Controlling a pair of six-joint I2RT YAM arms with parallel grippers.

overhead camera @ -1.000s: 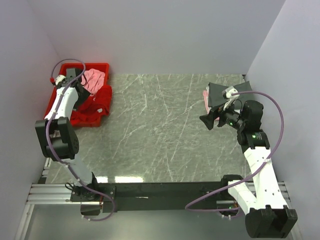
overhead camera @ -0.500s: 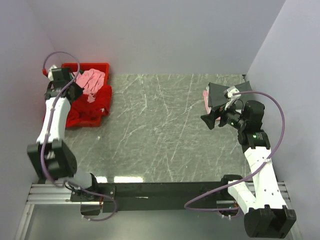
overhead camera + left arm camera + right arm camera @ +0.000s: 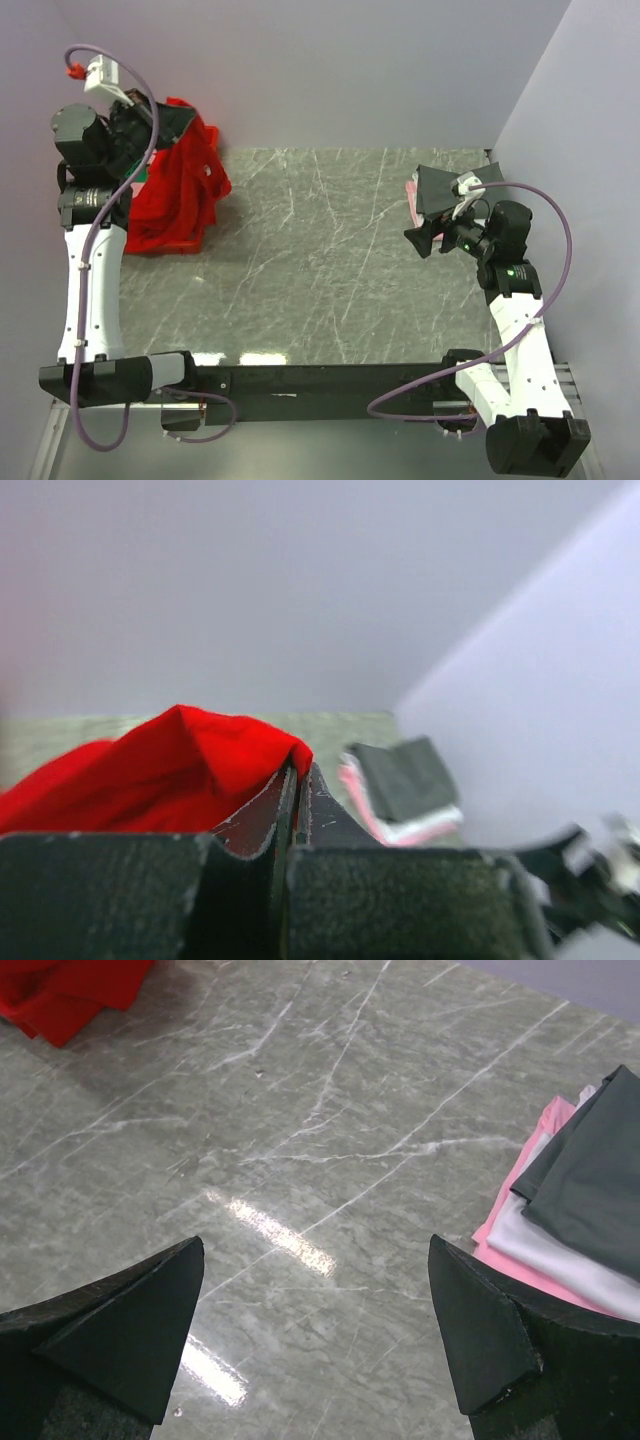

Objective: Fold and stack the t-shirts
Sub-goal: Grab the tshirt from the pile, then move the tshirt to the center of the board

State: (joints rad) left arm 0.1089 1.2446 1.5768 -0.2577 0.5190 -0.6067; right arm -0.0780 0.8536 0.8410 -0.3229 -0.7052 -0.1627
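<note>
From above, the left tool (image 3: 135, 125) is pinching the red t-shirt (image 3: 180, 185), which is hanging over the worktop's (image 3: 320, 260) far left corner. The right tool (image 3: 425, 240) is hovering beside the stack of folded t-shirts (image 3: 440, 190) by the far right edge.

In the left wrist view, the left tool's jaws are pressing together on red cloth.

In the right wrist view, the right tool's jaws are standing spread wide over the worktop, with the stack lying just beside them.

Reaches the left arm far forward and high, left gripper (image 3: 297, 780) clamped tight on a fold of the red t-shirt (image 3: 150, 770). Bends the right arm at the elbow, right gripper (image 3: 315, 1260) hanging low, its 2 fingers spread wide and aimed leftward.
</note>
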